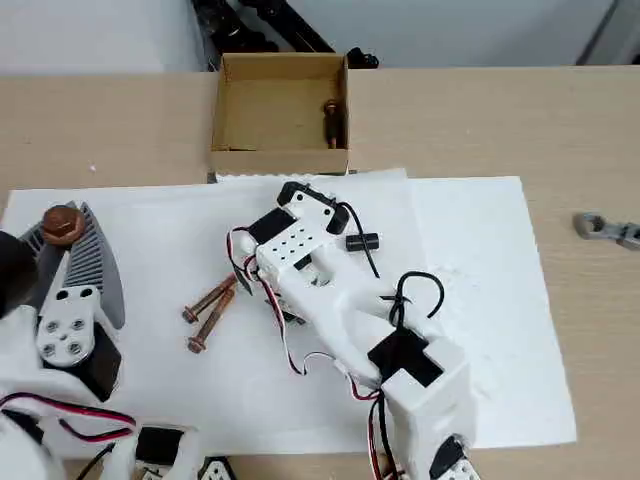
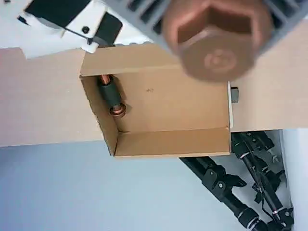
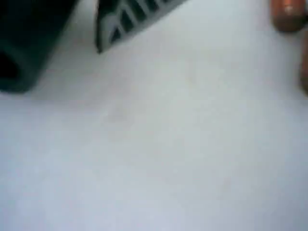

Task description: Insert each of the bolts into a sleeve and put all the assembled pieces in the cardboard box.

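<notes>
My left gripper (image 1: 62, 228) was clamped on a bolt (image 2: 211, 41), well apart from the loose sleeve (image 1: 362, 241) on the paper (image 1: 470, 330). I couldn't tell the right gripper's (image 1: 245, 268) grip, but I judged it should hold that sleeve level and steady. The high view gave me two spare bolts (image 1: 210, 312) — the left wrist view looked into the box (image 2: 168, 142) — one finished piece (image 2: 111, 96) inside.
</notes>
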`<state>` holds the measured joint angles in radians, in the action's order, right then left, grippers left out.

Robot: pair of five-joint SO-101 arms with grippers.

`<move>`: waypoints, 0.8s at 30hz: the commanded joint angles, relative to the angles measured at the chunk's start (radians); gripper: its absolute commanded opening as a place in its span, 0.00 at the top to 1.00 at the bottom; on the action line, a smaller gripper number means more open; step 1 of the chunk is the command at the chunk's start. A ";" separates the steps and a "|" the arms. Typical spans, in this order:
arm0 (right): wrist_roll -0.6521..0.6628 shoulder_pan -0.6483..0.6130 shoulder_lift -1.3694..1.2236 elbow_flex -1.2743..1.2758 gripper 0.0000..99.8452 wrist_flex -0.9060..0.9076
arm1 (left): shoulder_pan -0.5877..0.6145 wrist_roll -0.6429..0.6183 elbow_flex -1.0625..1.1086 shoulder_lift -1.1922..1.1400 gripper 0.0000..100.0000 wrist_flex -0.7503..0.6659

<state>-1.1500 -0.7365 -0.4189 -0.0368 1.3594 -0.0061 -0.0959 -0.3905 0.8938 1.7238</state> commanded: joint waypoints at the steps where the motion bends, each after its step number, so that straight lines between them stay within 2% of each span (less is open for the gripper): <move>1: 0.032 0.041 -0.008 -0.008 1.00 -0.008 | 0.002 0.006 0.001 -0.003 0.99 -0.005; 11: 0.091 0.062 0.042 -0.032 0.99 0.027 | 0.002 0.008 0.001 -0.003 0.99 -0.002; 20: 0.199 0.074 0.295 -0.048 0.99 0.140 | 0.002 0.008 0.012 -0.003 0.99 -0.006; 24: 0.295 0.073 0.449 -0.049 0.99 0.186 | 0.002 0.009 0.082 0.003 0.99 -0.008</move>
<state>-0.9198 -0.6720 -0.1166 -0.0384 1.5159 -0.0061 -0.0959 -0.3414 0.8938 1.7238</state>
